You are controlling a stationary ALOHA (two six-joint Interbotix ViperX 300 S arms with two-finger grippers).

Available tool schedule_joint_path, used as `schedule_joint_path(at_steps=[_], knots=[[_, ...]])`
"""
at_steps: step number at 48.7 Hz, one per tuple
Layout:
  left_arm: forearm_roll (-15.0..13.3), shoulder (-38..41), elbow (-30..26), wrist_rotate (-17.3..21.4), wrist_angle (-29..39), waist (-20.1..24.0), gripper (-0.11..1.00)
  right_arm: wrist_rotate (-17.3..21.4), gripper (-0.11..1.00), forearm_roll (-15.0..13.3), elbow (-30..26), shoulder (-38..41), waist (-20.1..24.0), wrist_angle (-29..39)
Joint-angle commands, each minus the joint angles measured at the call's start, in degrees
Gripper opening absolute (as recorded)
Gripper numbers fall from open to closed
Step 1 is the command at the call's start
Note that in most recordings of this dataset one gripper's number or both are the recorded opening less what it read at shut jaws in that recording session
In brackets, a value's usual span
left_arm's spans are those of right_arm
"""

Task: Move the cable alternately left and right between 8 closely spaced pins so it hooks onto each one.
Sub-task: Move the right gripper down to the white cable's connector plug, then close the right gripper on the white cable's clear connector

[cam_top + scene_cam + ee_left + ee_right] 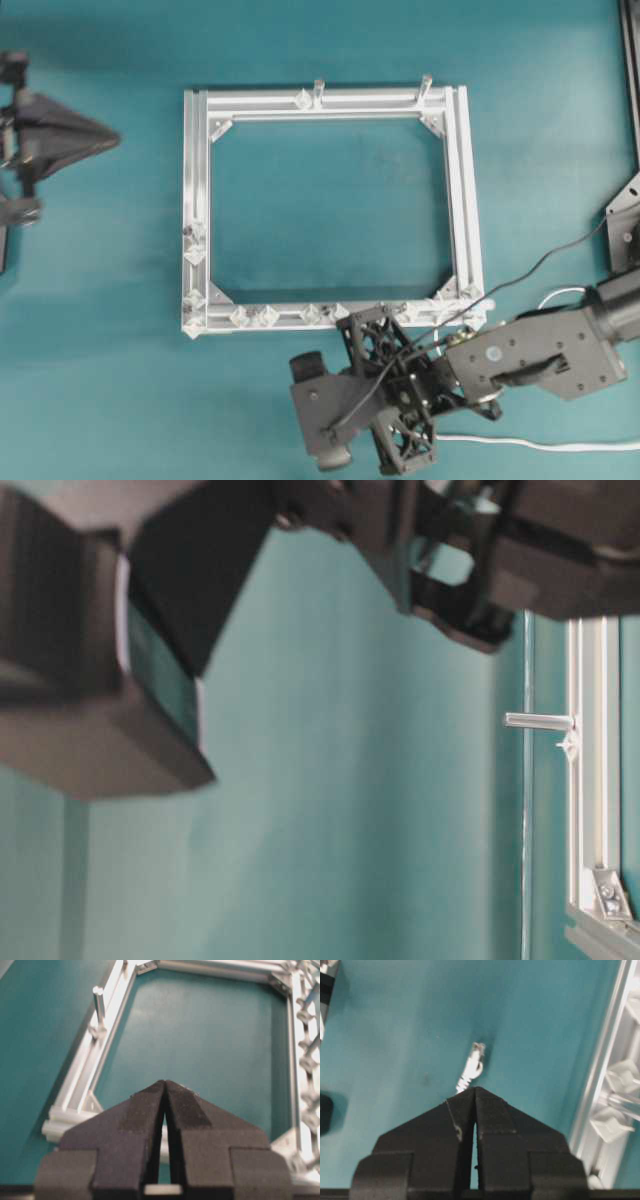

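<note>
The cable's small whitish plug [476, 1057] sticks out just past my right gripper [475, 1089], whose jaws are shut on the cord right behind it, above the teal table. In the overhead view the right gripper [305, 400] hangs just below the frame's bottom rail, and the white cable [540, 442] trails off to the lower right. Translucent pins [266, 316] sit in pairs along the bottom and left rails of the silver frame [465, 200]. Two pins [620, 1072] show to the right of the jaws. My left gripper [165, 1082] is shut on nothing, at the far left [60, 140].
Two upright grey posts [320, 92] stand on the frame's top rail; one post [98, 1005] shows in the left wrist view. A thin dark wire [540, 265] runs to the right arm. Blurred dark arm parts fill the top of the table-level view.
</note>
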Motion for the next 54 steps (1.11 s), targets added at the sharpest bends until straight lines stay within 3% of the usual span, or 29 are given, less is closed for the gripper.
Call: schedule_joint_path(at_steps=[1,13,17,25,29,35,46,54], knots=[[-0.18,-5.45,0.88,0.09,2.55,-0.26,0.0,0.18,0.0,0.44,-2.37,-0.18,0.26,0.09],[-0.18,-15.38,4.39,-2.46,7.91,-0.26,0.0,0.79,0.03,0.44,-5.01,3.43,0.26,1.14],[-0.18,-15.56,5.27,-3.6,8.35,-0.26,0.0,0.79,0.21,0.53,-6.06,5.27,0.26,2.02],[-0.18,-15.56,5.98,-3.52,8.35,-0.26,0.0,0.79,0.67,0.44,-7.56,8.61,0.26,3.43],[-0.18,-15.56,6.15,-3.52,8.44,-0.26,0.0,0.79,0.61,0.44,-7.56,9.49,0.0,3.6],[-0.18,-15.56,6.5,-3.52,8.44,-0.26,0.0,1.67,0.61,0.44,-7.56,10.28,-0.18,3.52],[-0.18,-15.73,7.03,-3.69,8.44,-0.35,0.0,10.37,0.61,-2.37,-7.03,10.9,-0.79,3.08],[-0.18,-15.73,7.29,-3.78,8.44,-0.44,0.0,14.5,0.6,-3.43,-7.03,11.25,-0.79,1.49]])
